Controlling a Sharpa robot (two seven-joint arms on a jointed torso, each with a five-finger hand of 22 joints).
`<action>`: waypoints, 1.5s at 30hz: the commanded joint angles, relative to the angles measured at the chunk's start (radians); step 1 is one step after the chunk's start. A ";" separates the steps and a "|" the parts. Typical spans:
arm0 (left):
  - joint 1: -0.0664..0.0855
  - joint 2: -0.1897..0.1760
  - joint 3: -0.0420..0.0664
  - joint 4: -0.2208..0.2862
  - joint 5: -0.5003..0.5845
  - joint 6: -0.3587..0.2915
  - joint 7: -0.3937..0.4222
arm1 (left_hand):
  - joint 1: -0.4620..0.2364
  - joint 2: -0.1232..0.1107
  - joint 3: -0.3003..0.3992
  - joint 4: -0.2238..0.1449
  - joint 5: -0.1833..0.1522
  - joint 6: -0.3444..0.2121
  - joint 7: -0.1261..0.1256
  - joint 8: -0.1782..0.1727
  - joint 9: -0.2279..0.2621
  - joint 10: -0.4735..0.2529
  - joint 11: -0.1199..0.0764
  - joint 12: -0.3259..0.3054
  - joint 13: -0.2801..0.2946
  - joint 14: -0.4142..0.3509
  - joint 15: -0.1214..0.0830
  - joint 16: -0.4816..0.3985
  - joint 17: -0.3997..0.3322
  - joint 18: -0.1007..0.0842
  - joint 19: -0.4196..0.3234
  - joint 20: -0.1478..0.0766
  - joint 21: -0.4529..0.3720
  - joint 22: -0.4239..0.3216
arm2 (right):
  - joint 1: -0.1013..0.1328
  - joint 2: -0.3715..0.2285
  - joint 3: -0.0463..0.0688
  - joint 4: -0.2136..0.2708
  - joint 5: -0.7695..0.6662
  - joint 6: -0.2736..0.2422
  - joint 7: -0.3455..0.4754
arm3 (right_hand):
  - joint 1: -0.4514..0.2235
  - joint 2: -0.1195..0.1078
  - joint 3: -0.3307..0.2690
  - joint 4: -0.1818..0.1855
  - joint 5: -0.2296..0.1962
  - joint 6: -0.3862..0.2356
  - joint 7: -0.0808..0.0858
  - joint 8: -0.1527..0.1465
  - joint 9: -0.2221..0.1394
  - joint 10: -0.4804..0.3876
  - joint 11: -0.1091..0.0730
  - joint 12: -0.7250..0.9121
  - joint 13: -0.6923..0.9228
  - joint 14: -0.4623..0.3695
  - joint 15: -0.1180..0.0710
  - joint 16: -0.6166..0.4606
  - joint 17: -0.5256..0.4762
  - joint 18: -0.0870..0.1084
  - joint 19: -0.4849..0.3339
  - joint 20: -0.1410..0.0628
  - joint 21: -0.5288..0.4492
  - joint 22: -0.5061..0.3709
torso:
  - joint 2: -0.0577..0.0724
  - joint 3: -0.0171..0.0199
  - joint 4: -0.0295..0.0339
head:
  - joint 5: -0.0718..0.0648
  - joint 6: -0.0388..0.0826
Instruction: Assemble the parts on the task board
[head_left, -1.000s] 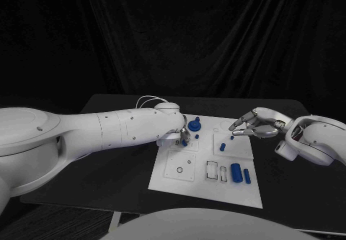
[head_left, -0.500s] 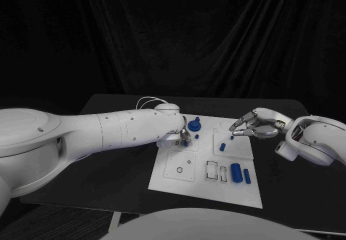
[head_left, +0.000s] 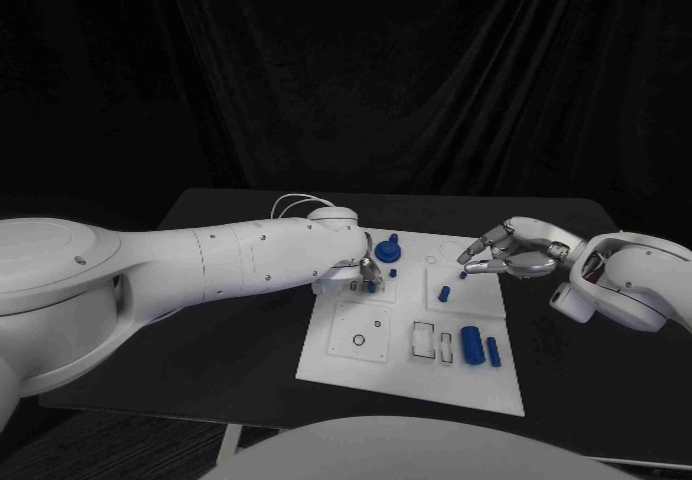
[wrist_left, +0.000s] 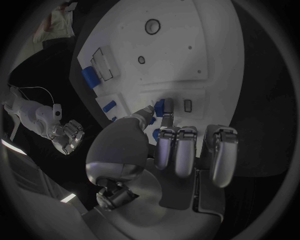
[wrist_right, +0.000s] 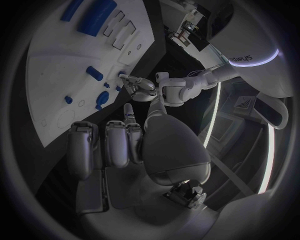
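head view puts the left hand (head_left: 369, 270) at the far left part of the task board (head_left: 411, 385), fingertips down on a small blue part (head_left: 371, 284). left wrist view shows that small blue part (wrist_left: 160, 106) pinched upright between thumb and a fingertip, right beside a little rectangular slot (wrist_left: 188, 104) in the white plate, while the other fingers (wrist_left: 177, 150) lie curled together below it. the right hand (head_left: 516, 252) hovers over the board's far right edge, fingers loosely curled and a little apart, nothing in them.

likely trouble: the pinch is narrow and the piece is tiny, so a slight tilt could jam it on the slot's lip or let it twist out of the fingertips. the spot also looks small from the head camera, so any misalignment would be hard to catch. a sideways push could nudge the round blue knob (head_left: 387, 250) standing just beyond.

the piece looks like a short, blocky blue peg, smooth and hard. other blue pieces lie loose on the board: a short one (head_left: 444, 294) mid-board, a thick cylinder (head_left: 472, 346) and a slim bar (head_left: 493, 351) near the right front.
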 joint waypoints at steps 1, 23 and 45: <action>-0.005 0.000 -0.001 -0.002 0.010 0.014 -0.035 | -0.013 0.000 -0.004 0.007 0.002 0.002 0.005 -0.008 -0.004 0.108 0.002 0.003 0.263 0.104 -0.003 0.003 0.263 -0.001 0.092 -0.004 -0.008 0.246 | -0.003 -0.002 0.001 0.000 0.002 0.014 -0.014 | 0.012 0.002 0.002 -0.005 0.005 -0.001 0.002 -0.003 -0.001 0.046 0.000 -0.003 -0.064 0.057 -0.003 -0.003 -0.001 0.009 0.060 0.006 -0.004 0.231 | 0.000 -0.0002 -0.0002 | 0.000 0.000; -0.005 -0.018 -0.001 0.011 -0.022 -0.001 -0.030 | -0.021 -0.004 -0.066 0.069 0.014 0.019 -0.003 0.009 0.018 0.108 -0.005 0.003 0.263 0.104 -0.009 0.003 0.263 0.003 0.083 -0.008 -0.020 0.233 | -0.014 -0.001 0.001 -0.004 0.002 0.023 -0.015 | 0.014 0.003 0.001 -0.006 0.006 -0.002 0.003 -0.004 -0.002 0.046 0.000 -0.003 -0.064 0.057 -0.003 -0.003 0.000 0.009 0.059 0.006 -0.005 0.231 | 0.000 0.0000 0.0004 | 0.008 0.000; -0.006 -0.005 -0.001 -0.006 -0.023 0.000 0.003 | 0.153 -0.021 0.017 -0.001 0.296 -0.047 -0.034 0.157 0.261 0.108 -0.033 0.003 0.263 0.104 -0.033 0.003 0.263 0.003 0.084 -0.033 -0.022 0.234 | -0.015 -0.001 0.001 -0.005 0.002 0.025 -0.014 | 0.014 0.004 0.000 -0.006 0.006 -0.003 0.003 -0.004 -0.002 0.045 0.000 -0.004 -0.065 0.057 -0.002 -0.004 -0.002 0.009 0.059 0.006 -0.005 0.231 | 0.000 0.0001 0.0002 | 0.007 0.000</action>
